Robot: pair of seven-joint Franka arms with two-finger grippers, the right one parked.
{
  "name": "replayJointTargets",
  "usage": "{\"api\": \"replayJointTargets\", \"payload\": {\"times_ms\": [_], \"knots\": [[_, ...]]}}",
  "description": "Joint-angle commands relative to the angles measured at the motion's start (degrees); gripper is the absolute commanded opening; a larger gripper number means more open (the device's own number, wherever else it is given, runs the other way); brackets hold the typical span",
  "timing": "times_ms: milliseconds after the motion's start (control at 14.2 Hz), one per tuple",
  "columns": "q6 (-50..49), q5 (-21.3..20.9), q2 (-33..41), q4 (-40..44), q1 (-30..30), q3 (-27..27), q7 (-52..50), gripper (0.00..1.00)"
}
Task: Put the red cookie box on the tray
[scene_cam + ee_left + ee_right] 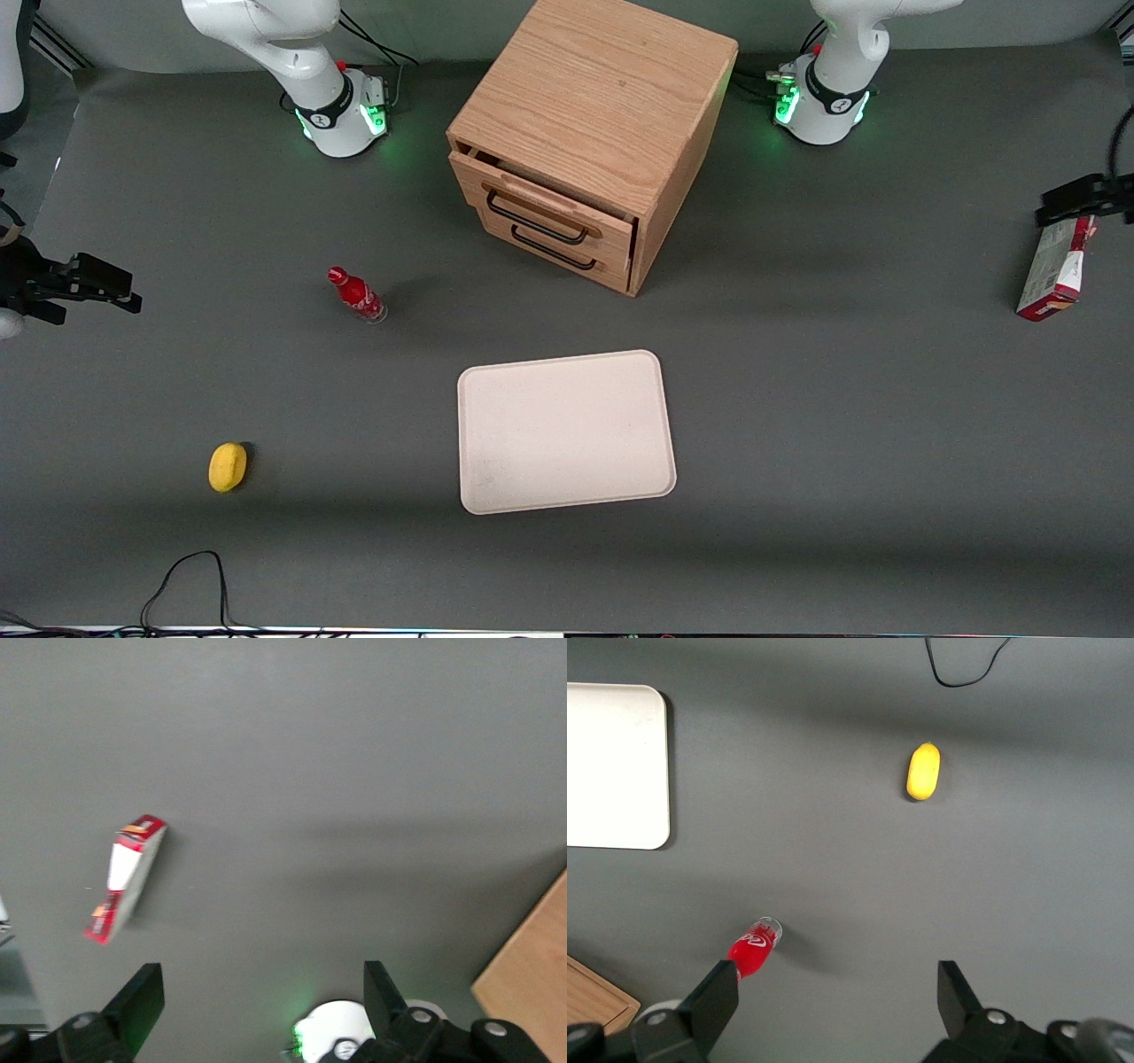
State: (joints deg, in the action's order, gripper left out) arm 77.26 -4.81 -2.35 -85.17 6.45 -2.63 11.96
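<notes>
The red cookie box (1054, 270), a thin carton with white panels, stands on the grey table at the working arm's end, far from the tray. The left wrist view shows the red cookie box (127, 877) small and well off to one side of the fingers. My gripper (1076, 202) hangs high above the table, off to one side of the box. The gripper (261, 997) is open and holds nothing. The pale beige tray (567, 431) lies bare near the middle of the table, nearer the front camera than the cabinet.
A wooden drawer cabinet (589, 142) stands mid-table, its top drawer slightly open. A small red bottle (357, 295) and a yellow lemon-like object (228, 466) sit toward the parked arm's end. A black cable (190, 576) loops at the table's front edge.
</notes>
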Motion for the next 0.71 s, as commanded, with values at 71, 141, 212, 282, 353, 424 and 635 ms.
{"api": "replayJointTargets", "payload": {"times_ms": [71,141,212,282,353,424,635], "knots": [[-1.85,-1.43,-4.32,7.36,12.24,-0.10,20.42,1.00],[-1.85,-2.13,-6.51,9.82,15.32,-0.10,25.61,1.00],[-1.77,-2.48,-8.79,12.20,18.31,-0.10,30.27,1.00],[-1.77,-2.49,-10.82,14.40,20.69,-0.10,34.06,1.00],[-1.68,-2.49,-12.23,15.55,22.54,-0.10,36.44,1.00],[-1.33,-2.49,-12.68,15.47,23.86,-0.10,38.30,1.00],[0.77,-2.75,-12.86,12.76,25.36,-0.10,38.84,1.00]]}}
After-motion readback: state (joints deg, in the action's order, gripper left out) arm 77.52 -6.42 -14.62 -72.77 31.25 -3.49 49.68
